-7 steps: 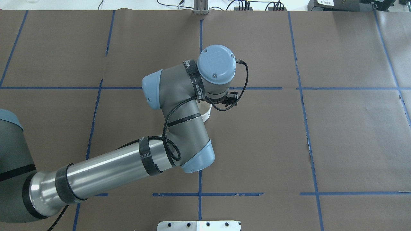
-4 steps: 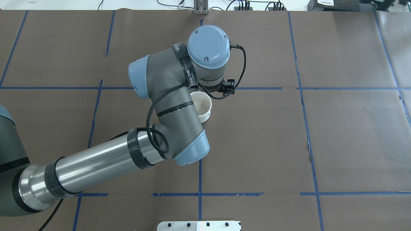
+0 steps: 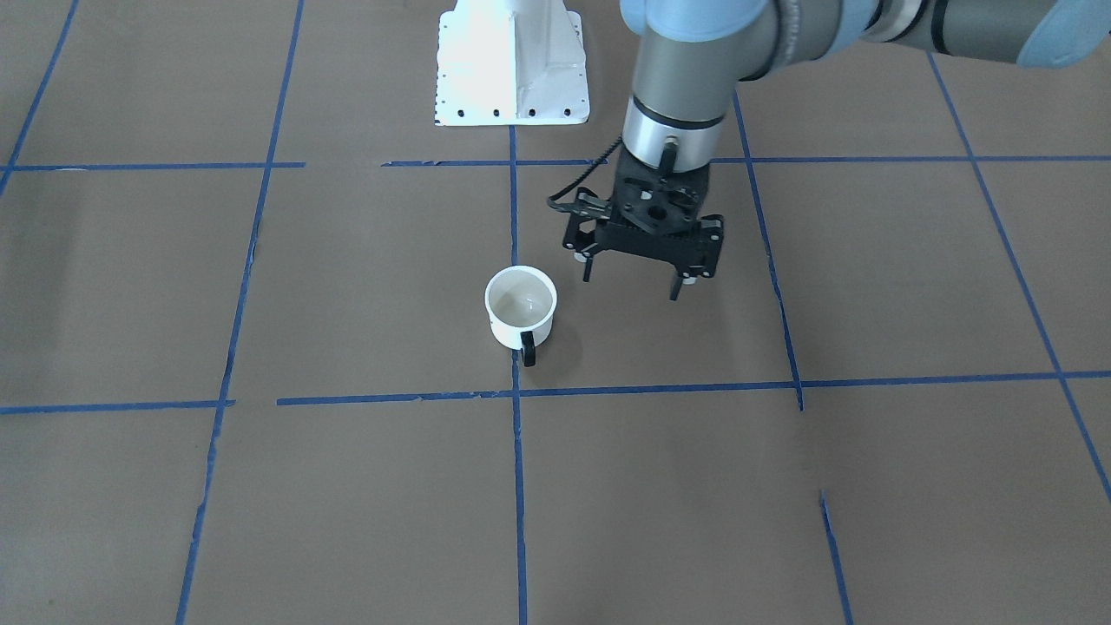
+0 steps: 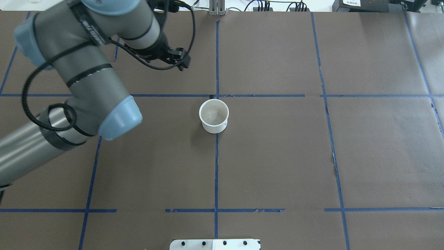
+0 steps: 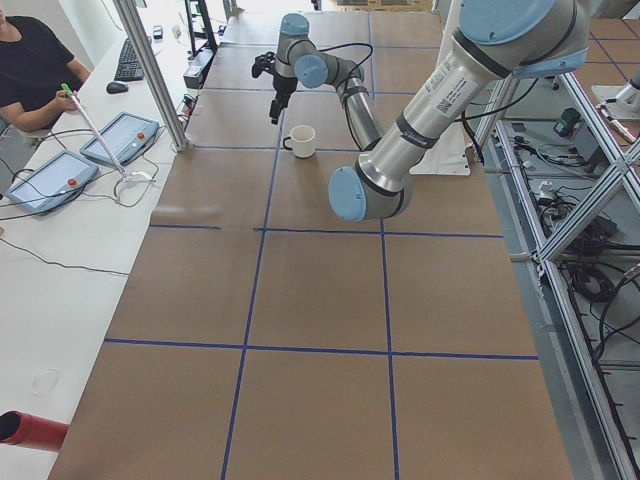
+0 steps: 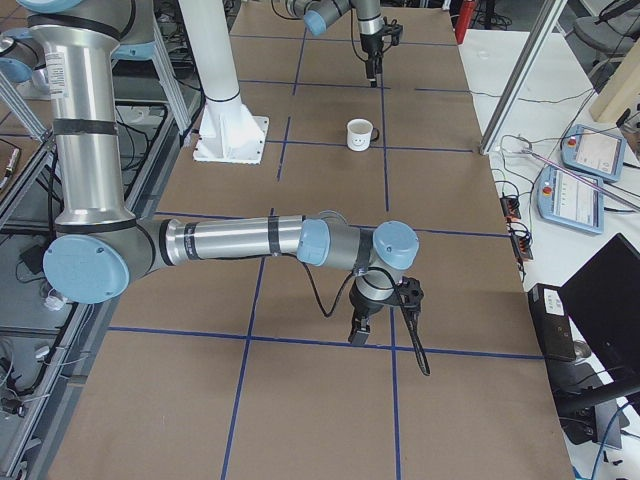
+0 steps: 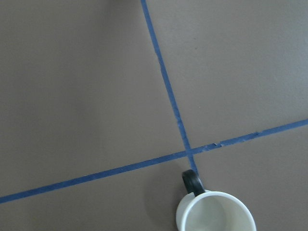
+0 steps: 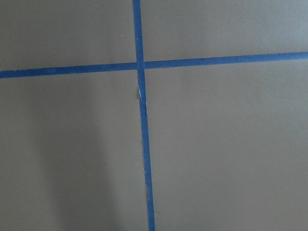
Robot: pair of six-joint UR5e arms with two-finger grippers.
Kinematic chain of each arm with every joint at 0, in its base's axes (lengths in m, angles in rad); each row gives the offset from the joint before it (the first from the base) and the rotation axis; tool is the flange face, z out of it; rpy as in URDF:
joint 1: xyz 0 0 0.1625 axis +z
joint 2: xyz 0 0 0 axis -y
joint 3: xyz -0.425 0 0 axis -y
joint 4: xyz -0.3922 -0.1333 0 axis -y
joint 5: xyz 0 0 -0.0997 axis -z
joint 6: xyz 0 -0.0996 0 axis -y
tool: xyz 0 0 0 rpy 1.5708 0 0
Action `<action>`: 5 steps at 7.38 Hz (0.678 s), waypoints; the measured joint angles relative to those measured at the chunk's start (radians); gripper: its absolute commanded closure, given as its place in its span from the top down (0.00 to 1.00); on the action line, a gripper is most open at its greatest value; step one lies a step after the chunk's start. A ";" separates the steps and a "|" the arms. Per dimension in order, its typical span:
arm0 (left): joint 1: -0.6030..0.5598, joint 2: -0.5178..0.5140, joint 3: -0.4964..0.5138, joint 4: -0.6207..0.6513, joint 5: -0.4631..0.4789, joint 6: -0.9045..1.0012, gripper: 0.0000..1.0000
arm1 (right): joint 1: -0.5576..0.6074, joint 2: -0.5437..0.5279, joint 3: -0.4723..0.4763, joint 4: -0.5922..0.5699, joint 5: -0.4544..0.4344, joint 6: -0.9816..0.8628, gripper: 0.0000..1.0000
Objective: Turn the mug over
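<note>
The mug (image 3: 520, 308), white and cylindrical, stands upright on the table (image 3: 260, 286), mouth up, interior pale and empty. Its dark loop handle (image 3: 528, 348) sticks out to one side, just beside a blue tape crossing (image 3: 516, 392).

Light: bright, even and diffuse, from above.
Tabletop (image 4: 277, 156): matt brown, evenly lit.
Mug (image 4: 214, 116): soft, faint shadow on its left; pale sheen inside.
White base (image 3: 512, 61): overexposed in the front-facing view, detail washed out.
Left arm (image 4: 86, 76): large and slightly soft in the overhead view.
Right arm tube (image 6: 225, 240): bright streak of highlight.
Wrist views: soft focus, with broad dim shadow patches.
Side views: wide-angle, with steep perspective; tape lines (image 5: 300, 349) converge toward the far end.
</note>
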 measured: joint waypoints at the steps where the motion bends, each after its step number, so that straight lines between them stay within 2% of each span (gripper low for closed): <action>1: -0.073 0.060 -0.005 -0.015 -0.037 0.102 1.00 | 0.000 0.000 0.000 0.000 0.000 0.000 1.00; 3: -0.208 0.202 -0.006 -0.079 -0.119 0.228 1.00 | 0.000 0.000 0.000 0.000 0.000 0.000 1.00; 5: -0.348 0.365 0.006 -0.124 -0.149 0.438 1.00 | 0.000 -0.001 0.000 0.000 0.000 0.000 1.00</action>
